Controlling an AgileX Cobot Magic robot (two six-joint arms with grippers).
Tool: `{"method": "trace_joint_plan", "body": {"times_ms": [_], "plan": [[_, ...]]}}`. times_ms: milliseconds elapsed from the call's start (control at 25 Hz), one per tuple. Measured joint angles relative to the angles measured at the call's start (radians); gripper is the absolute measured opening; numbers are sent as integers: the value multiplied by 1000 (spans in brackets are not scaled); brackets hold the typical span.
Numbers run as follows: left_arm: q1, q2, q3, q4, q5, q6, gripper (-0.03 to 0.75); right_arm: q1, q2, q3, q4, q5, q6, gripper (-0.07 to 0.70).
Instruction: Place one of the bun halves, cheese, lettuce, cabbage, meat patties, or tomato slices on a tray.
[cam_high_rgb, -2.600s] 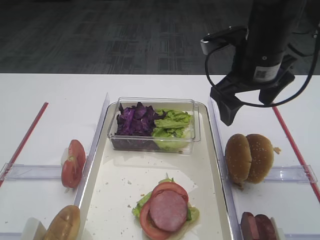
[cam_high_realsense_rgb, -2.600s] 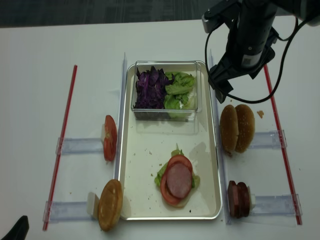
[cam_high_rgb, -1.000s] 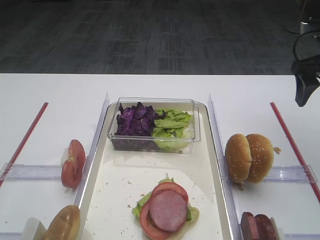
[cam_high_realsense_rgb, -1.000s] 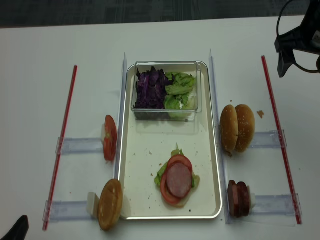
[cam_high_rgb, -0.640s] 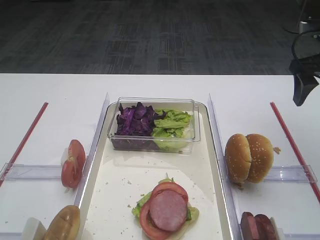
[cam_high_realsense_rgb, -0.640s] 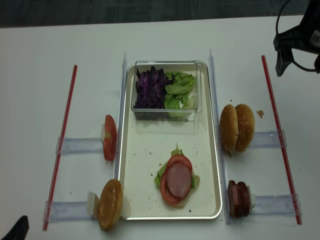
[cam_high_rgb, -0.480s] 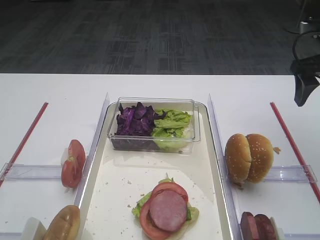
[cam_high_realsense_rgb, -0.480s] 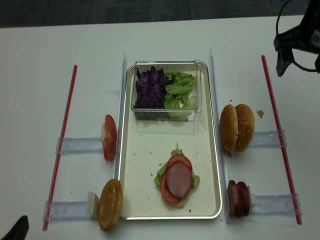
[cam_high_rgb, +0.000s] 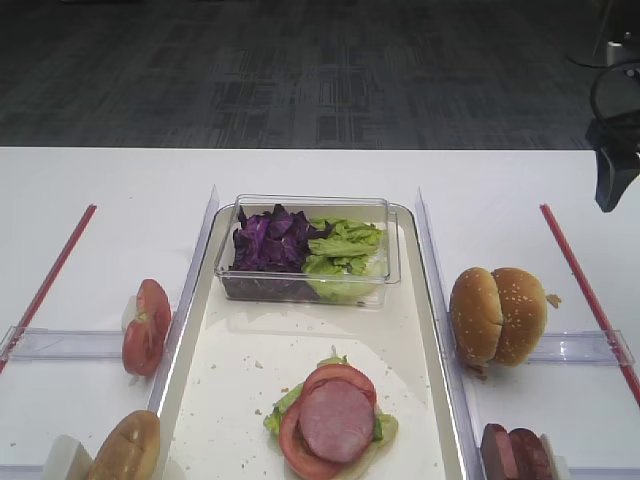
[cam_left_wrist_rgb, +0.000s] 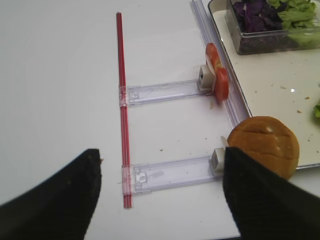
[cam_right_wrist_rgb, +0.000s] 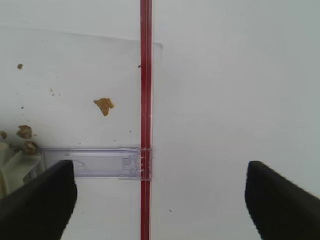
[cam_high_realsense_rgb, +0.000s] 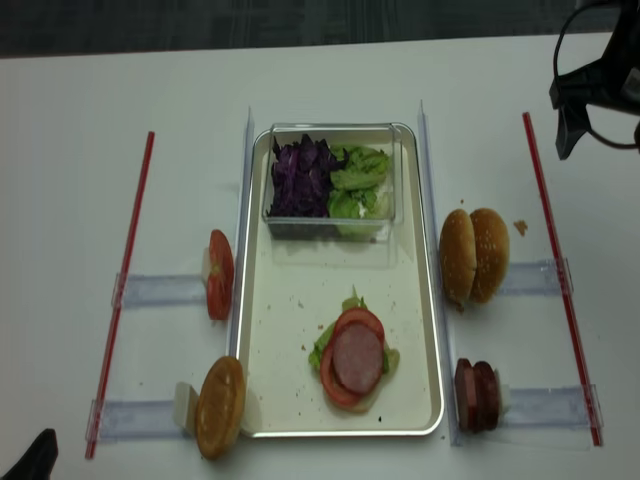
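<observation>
On the tray (cam_high_rgb: 300, 350) (cam_high_realsense_rgb: 300, 330) lies a stack of lettuce and a tomato slice with a meat patty (cam_high_rgb: 337, 420) (cam_high_realsense_rgb: 357, 360) on top. A clear box holds cabbage (cam_high_rgb: 268, 240) and lettuce (cam_high_rgb: 345, 245). Two bun halves (cam_high_rgb: 497, 315) stand right of the tray, with more meat patties (cam_high_rgb: 517, 452) below them. To the left are tomato slices (cam_high_rgb: 146, 325) (cam_left_wrist_rgb: 217, 77) and another bun half (cam_high_rgb: 125, 447) (cam_left_wrist_rgb: 263, 146). Cheese is out of view. My right gripper (cam_high_rgb: 612, 180) (cam_high_realsense_rgb: 575, 120) (cam_right_wrist_rgb: 160, 200) hangs open and empty at the far right. My left gripper (cam_left_wrist_rgb: 160, 200) is open and empty, near the table's front left.
Red strips (cam_right_wrist_rgb: 145, 100) (cam_left_wrist_rgb: 121, 100) run along both sides of the table. Clear plastic rails (cam_right_wrist_rgb: 95, 162) (cam_left_wrist_rgb: 170, 172) hold the upright food. Crumbs (cam_right_wrist_rgb: 104, 106) lie by the right strip. Clear dividers (cam_high_rgb: 432, 290) flank the tray.
The right gripper has swung from above the tray's right rim out to the far right edge, and is moving now. The food has not moved.
</observation>
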Motion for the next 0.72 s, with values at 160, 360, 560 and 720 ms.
{"method": "trace_joint_plan", "body": {"times_ms": [160,360,560,720], "plan": [[0,0,0,0,0,-7,473,0,-57,8,-10,2,0,692],[0,0,0,0,0,0,473,0,-159,44,-34,4,0,692],[0,0,0,0,0,0,473,0,-300,128,-52,12,0,692],[0,0,0,0,0,-7,473,0,-404,193,-52,17,2,692]]}}
